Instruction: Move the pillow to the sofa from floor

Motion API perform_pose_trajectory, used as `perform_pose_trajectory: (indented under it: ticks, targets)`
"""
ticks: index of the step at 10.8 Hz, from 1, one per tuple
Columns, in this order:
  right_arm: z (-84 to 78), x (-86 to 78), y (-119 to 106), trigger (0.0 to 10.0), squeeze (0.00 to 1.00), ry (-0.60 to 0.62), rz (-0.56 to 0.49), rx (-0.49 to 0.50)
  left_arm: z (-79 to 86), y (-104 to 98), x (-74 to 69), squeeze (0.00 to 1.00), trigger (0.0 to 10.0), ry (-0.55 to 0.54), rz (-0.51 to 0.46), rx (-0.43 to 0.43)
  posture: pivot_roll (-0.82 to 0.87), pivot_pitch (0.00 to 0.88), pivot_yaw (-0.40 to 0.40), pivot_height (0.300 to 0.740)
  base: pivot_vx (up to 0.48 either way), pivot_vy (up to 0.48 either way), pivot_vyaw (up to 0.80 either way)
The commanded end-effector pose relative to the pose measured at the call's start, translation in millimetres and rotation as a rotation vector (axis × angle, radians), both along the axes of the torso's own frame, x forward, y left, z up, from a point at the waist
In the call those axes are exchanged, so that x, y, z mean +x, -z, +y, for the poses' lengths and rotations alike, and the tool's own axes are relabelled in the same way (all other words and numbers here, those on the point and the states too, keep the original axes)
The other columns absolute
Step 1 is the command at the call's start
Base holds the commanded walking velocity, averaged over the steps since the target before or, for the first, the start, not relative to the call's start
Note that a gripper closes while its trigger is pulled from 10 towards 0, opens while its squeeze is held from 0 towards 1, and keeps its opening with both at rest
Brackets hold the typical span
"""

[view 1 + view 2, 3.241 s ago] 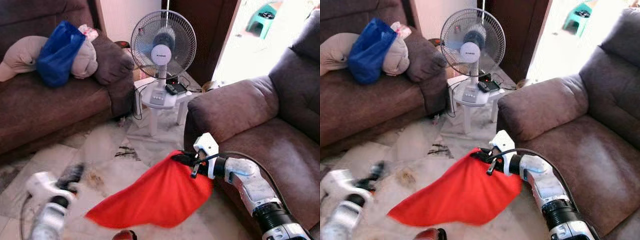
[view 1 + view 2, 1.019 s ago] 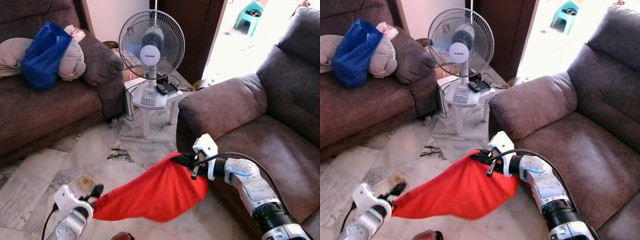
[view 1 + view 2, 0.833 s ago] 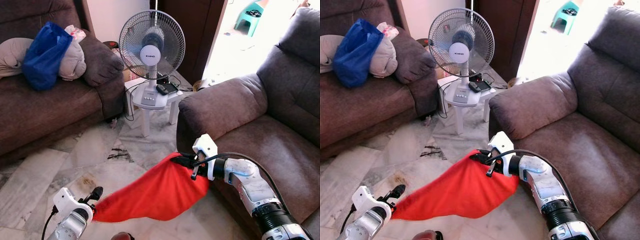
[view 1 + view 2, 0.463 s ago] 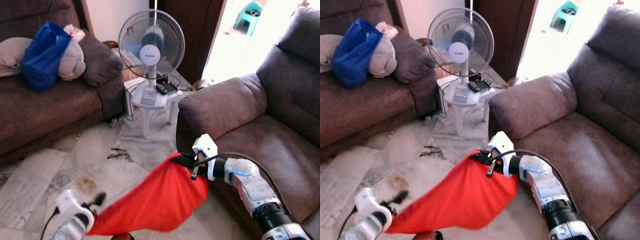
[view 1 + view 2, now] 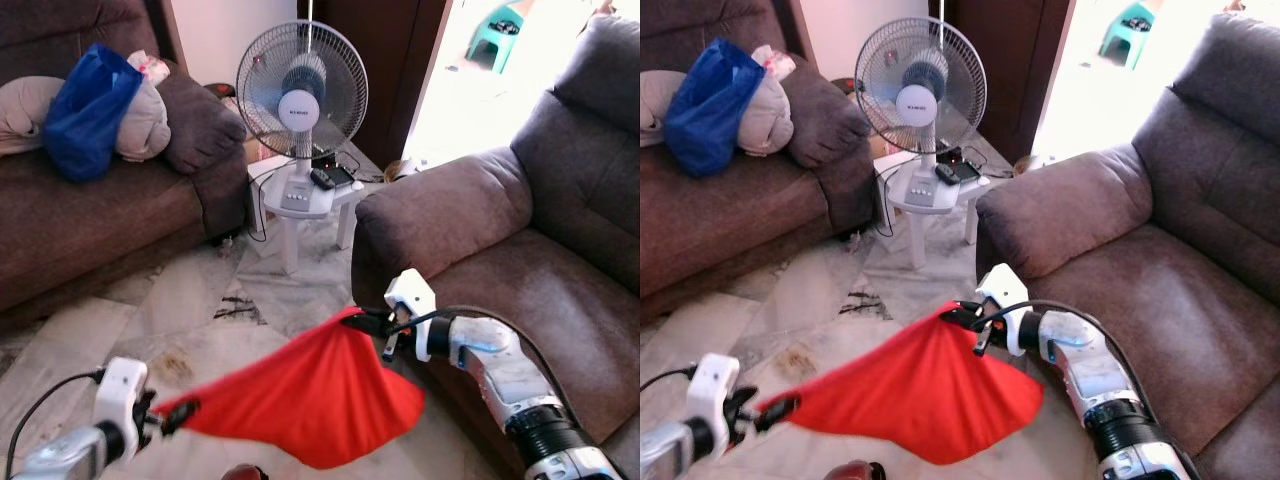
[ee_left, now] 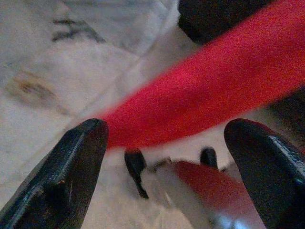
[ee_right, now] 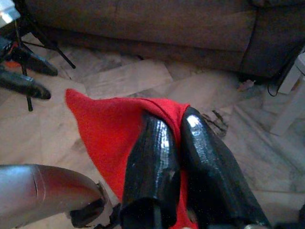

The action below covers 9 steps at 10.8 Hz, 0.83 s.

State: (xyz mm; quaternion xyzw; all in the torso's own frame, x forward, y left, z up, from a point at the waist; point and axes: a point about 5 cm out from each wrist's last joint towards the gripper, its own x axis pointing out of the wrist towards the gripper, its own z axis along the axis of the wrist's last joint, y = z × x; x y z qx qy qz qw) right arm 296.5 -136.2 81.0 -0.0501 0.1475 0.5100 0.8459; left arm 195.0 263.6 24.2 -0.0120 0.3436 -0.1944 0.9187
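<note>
While we look down at the lower middle of the frame, these things show:

Pillow: the red pillow hangs above the marble floor, stretched between our two arms, in front of the sofa at the right of the frame.

Right pincer: our right pincer is clamped on the pillow's upper corner, just left of the sofa's armrest; in the right wrist view its two black fingers press together with red cloth between them.

Left pincer: our left pincer sits at the lower left of the frame, its tip at the pillow's left corner; in the left wrist view its fingers stand wide apart with the red cloth beyond them, so it holds nothing that we can see.

Background: a second sofa at the upper left carries a blue bag; a white fan stands on a small white stool at the upper middle.
</note>
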Motion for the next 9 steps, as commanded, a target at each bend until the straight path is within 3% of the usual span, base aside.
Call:
perform_pose_trajectory:
  ticks: [1, 3, 4, 7, 9]
  targets:
    - [7.7, 9.0, -28.3, 10.0, 0.00, -0.035, -0.126, 0.053, 3.2, -0.4, -4.1, 0.00, 10.0, 0.058, 0.031, 0.030, 0.13, 0.034, -0.054, 0.740, 0.000, 0.000, 0.00]
    - [5.6, 8.4, -28.5, 10.0, 0.00, -0.042, -0.124, 0.051, 15.4, -5.5, -10.2, 0.00, 10.0, 0.148, 0.067, 0.011, 0.13, 0.032, -0.056, 0.740, 0.000, 0.000, 0.00]
    - [3.3, 8.3, -29.1, 10.0, 0.00, -0.044, -0.124, 0.049, 29.6, -6.8, -10.5, 0.00, 10.0, 0.153, 0.089, 0.077, 0.12, 0.031, -0.055, 0.740, 0.000, 0.000, 0.00]
    - [0.8, -1.2, -26.3, 10.0, 0.00, -0.125, -0.092, 0.053, 27.3, -18.1, -8.2, 0.00, 10.0, 0.283, 0.093, 0.128, 0.12, 0.038, -0.062, 0.740, 0.000, 0.000, 0.00]
    - [-2.3, -7.2, -27.4, 10.0, 0.00, -0.191, -0.079, 0.052, 17.3, -26.5, -5.8, 0.00, 10.0, 0.360, 0.080, 0.088, 0.12, 0.039, -0.063, 0.740, 0.000, 0.000, 0.00]
